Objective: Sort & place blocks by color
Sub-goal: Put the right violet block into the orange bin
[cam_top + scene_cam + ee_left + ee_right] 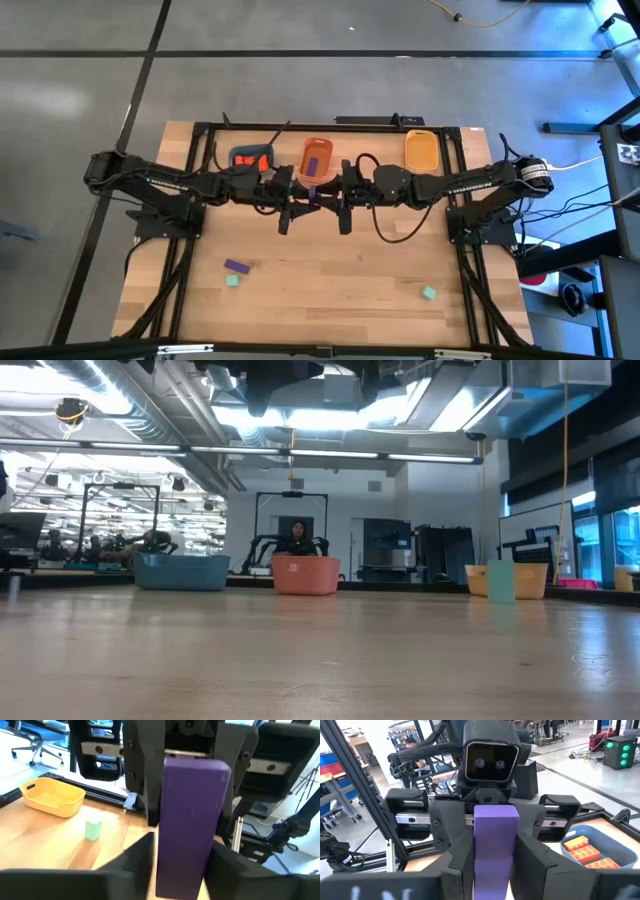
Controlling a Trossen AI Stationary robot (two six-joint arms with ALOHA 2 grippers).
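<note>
From above, my left claw (300, 193) and my right claw (333, 194) meet nose to nose at the table's centre, just at six o'clock of the orange rounded tray (317, 158), sharing one purple oblong brick (313, 191); a second purple brick (236, 266) and two mint-green cubes (232, 281) lie toward six o'clock. Through my left wrist, my dark fingers (131, 857) flank the brick, the opposite claw pinching its far end. Through my right wrist, my fingers (536, 855) clamp the brick narrowly; orange-red bricks (583, 851) sit in the blue-grey tray (615, 845).
</note>
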